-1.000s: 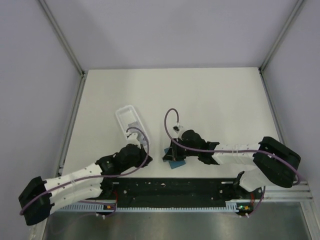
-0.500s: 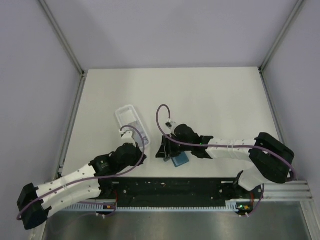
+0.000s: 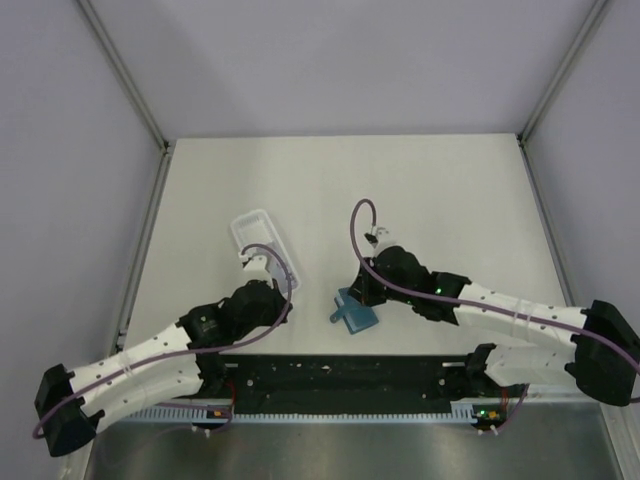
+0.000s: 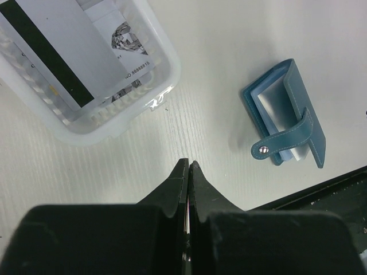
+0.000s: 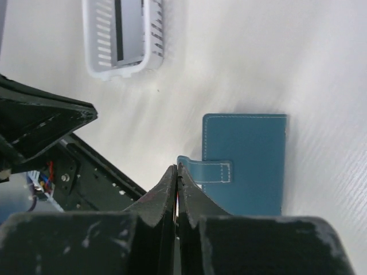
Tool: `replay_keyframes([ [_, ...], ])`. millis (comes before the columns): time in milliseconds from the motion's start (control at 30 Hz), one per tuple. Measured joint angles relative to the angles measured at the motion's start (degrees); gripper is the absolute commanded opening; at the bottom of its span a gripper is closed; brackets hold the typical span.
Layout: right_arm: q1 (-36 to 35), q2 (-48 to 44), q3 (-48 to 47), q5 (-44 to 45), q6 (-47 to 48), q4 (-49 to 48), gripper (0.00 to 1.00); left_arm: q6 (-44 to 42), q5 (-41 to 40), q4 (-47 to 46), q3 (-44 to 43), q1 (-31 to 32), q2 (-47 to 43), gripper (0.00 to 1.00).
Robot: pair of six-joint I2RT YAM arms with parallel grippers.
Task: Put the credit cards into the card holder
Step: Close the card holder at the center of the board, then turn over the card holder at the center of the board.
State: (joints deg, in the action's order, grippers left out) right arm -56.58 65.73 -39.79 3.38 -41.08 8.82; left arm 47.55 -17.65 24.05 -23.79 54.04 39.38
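Note:
The teal card holder (image 3: 355,312) lies near the table's front edge. Its flap is partly lifted, its snap tab (image 4: 282,141) hangs loose, and a pale card edge shows inside (image 4: 274,103). Credit cards (image 4: 51,63) with a dark stripe lie in the white tray (image 3: 243,228); one also shows in the right wrist view (image 5: 129,23). My left gripper (image 4: 188,163) is shut and empty, over the table between tray and card holder (image 4: 298,97). My right gripper (image 5: 176,167) is shut with nothing in it, its tips just beside the tab (image 5: 209,171) of the card holder (image 5: 249,154).
The black mounting rail (image 3: 340,378) runs along the near table edge just below the card holder. Metal frame posts (image 3: 140,100) rise at the back corners. The left arm (image 3: 150,355) lies low across the front left.
The right gripper closed fully, and its arm swung back to the right. The card holder now lies free, slightly farther up. The left arm barely moved.

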Motion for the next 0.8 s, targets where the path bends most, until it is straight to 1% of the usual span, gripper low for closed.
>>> replay_keyframes([
  [167, 0.15, 1.95, 2.10, -0.33, -0.04, 0.55, 0.00, -0.57, 0.31, -0.02, -0.35, 0.00, 1.07, 0.00],
  [400, 0.13, 13.68, 3.06, -3.82, -1.03, -3.13, 0.00, -1.51, 1.73, -1.05, -2.08, 0.00, 2.64, 0.00],
  [500, 0.13, 15.74, 3.17, -4.87, -1.38, -3.45, 0.00, -2.32, 2.49, -2.16, -2.86, 0.00, 3.61, 0.00],
  [667, 0.13, 13.99, 3.21, -4.85, -1.38, -3.32, 0.00, -3.21, 4.31, -4.83, -4.13, 0.00, 6.45, 0.00],
  [800, 0.13, 6.36, 3.45, -1.92, -1.38, -1.86, 0.00, -4.00, 7.04, -7.50, -5.53, 0.00, 10.01, 0.00],
])
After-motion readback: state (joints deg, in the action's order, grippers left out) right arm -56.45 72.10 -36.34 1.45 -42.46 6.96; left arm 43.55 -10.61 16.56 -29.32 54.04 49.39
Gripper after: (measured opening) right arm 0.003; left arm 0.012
